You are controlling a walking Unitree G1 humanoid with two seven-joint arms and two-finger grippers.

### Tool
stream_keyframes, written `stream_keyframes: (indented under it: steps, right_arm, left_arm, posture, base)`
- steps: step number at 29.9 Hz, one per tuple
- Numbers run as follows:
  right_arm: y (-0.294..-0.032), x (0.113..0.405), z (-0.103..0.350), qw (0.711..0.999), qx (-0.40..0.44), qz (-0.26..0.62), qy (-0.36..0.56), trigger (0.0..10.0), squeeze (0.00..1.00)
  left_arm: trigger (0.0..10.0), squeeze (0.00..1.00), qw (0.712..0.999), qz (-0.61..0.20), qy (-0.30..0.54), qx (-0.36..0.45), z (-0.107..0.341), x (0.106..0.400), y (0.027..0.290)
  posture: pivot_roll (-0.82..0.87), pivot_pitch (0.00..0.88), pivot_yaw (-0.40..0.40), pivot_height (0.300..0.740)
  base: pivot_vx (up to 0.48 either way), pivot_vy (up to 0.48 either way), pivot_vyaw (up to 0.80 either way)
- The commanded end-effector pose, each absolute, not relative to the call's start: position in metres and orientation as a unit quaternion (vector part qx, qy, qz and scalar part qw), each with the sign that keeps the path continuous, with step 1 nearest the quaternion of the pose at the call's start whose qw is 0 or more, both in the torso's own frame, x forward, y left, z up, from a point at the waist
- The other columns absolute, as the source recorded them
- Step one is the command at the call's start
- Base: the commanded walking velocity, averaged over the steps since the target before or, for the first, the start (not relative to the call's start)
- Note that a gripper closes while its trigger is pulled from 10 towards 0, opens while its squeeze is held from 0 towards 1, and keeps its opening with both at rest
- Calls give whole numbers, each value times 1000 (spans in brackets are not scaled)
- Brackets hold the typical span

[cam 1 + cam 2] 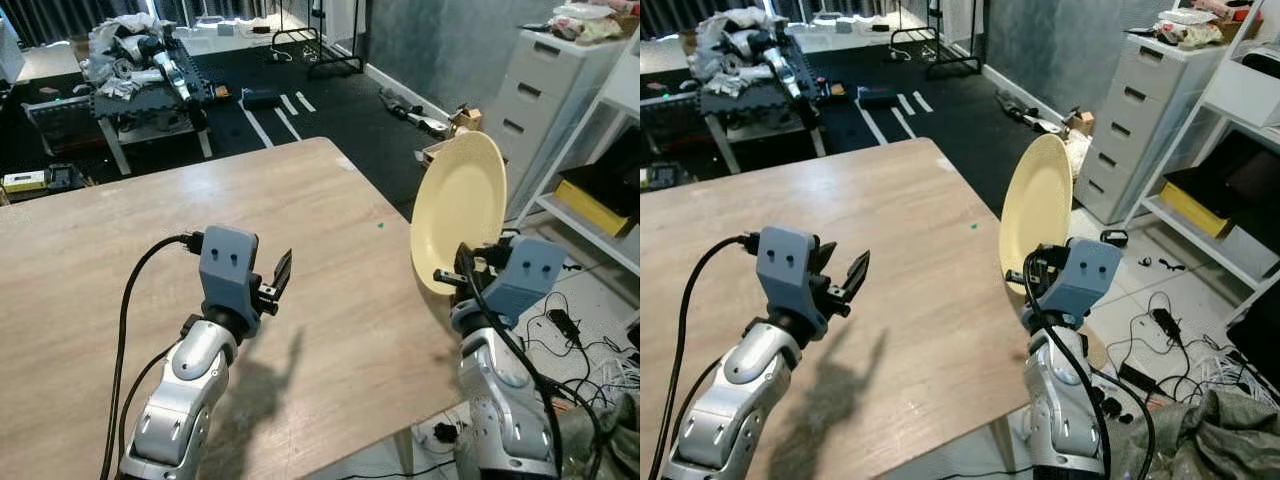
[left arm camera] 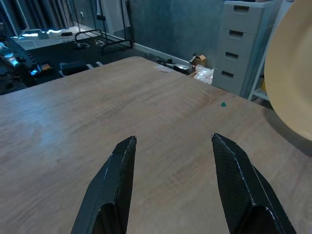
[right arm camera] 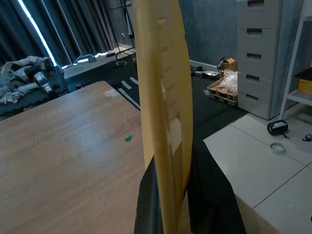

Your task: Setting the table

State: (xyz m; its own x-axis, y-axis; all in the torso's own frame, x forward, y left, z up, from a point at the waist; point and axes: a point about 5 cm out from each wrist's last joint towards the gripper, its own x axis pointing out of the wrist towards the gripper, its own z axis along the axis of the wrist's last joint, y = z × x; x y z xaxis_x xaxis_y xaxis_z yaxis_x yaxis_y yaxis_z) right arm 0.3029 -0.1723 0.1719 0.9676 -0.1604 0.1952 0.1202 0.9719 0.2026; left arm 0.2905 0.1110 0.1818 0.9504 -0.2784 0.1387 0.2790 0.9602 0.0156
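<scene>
Right gripper (image 3: 168, 204): fingers clamped on lower rim of yellow plate (image 1: 460, 205). Plate held upright on edge, above right edge of wooden table (image 1: 150, 250), clear of surface. Left gripper (image 2: 170, 161): raised above tabletop, fingers spread wide, holding nothing.

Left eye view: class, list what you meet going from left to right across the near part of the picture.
Black cable → left gripper, open over the wooden table → yellow plate, held on edge by the right gripper → yellow box on the low shelf.
</scene>
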Motion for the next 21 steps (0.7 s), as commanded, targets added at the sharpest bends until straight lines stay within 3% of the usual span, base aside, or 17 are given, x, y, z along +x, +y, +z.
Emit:
stream_keyframes:
  steps: [1,21]
  right_arm:
    - [-172,303,172,987,95,-73,-109,10000,0]
    - [-172,302,170,987,93,-75,-106,10000,0]
  left_arm:
    - [10000,0,988,-137,-66,4,179,291,114]
    - [10000,0,988,-138,-66,3,179,293,114]
  posture:
    - [-29,0,92,740]
    - [-34,0,97,740]
  base:
    - [-341,0,0]
    - [-355,0,0]
